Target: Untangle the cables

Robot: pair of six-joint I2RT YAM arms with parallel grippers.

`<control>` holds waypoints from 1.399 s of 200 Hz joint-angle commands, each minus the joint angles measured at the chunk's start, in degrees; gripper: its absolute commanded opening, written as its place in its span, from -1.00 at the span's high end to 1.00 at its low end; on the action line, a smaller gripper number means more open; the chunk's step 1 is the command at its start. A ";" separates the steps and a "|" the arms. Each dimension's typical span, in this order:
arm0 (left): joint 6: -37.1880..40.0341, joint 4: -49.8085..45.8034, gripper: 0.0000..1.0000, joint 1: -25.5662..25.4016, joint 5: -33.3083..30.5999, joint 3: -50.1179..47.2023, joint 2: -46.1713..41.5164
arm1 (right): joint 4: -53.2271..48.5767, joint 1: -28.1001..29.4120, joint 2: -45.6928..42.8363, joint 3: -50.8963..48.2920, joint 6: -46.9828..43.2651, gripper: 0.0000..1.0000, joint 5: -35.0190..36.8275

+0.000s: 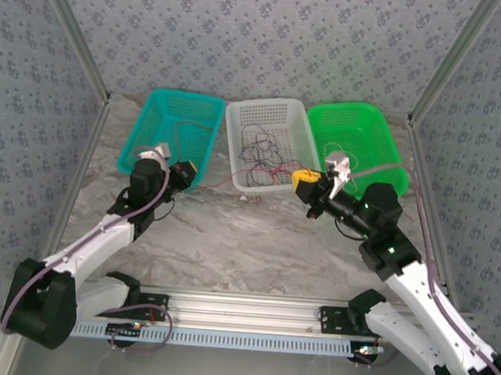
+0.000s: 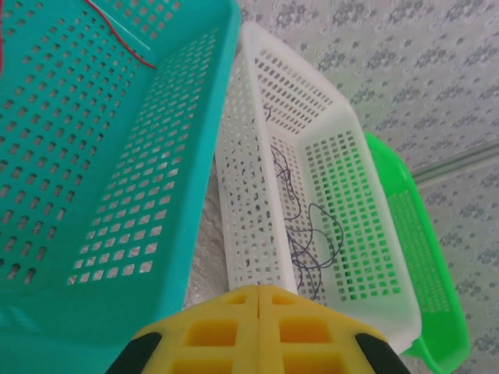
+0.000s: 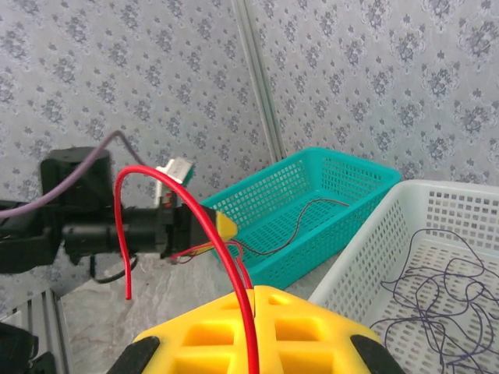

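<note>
A red cable is pinched between the yellow fingers of my shut right gripper. It arcs up and left to a free end, and a thinner red strand runs on to my left gripper. From above, that cable spans from the left gripper to the right gripper, over the front part of the white basket. The left gripper is shut, pads together. Dark cables curl in the white basket. Another thin cable lies in the teal basket.
Three baskets stand side by side at the back: teal, white and green. Patterned walls close in the sides and back. Marble tabletop lies between the baskets and the arm bases.
</note>
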 commanded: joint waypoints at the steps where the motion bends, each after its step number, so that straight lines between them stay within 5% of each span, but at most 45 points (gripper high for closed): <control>1: -0.85 -3.33 1.00 1.06 -2.78 -1.94 -4.88 | 8.42 0.20 5.35 4.24 2.50 1.00 -0.54; 50: 2.88 -10.90 1.00 6.05 -7.03 -3.24 -12.10 | 8.44 2.49 25.82 19.82 5.08 1.00 -2.91; 90: 4.62 -12.87 1.00 11.91 -7.31 -0.31 -8.85 | 1.69 2.66 47.62 40.08 8.37 1.00 -7.20; 155: 4.28 -9.90 1.00 16.79 -8.89 4.48 1.95 | -23.14 2.81 88.20 90.54 11.70 1.00 -17.95; 182: 5.26 -11.93 0.95 17.95 -9.26 6.89 5.67 | -26.89 2.60 99.15 103.40 15.45 1.00 -18.73; 245: 7.51 -15.56 0.01 18.14 -11.05 8.56 6.68 | -18.18 3.26 105.13 104.71 25.45 1.00 -17.77; 261: 8.29 -17.66 -0.43 18.09 -11.69 9.18 5.67 | -19.00 3.36 105.49 104.88 25.87 0.78 -16.23; 273: 8.62 -18.46 -0.51 18.10 -12.20 9.12 4.59 | -19.24 3.36 105.84 104.96 26.42 0.66 -15.63; 280: 8.60 -18.77 -0.55 18.15 -12.34 8.91 3.87 | -19.42 3.36 106.07 104.96 26.89 0.35 -15.38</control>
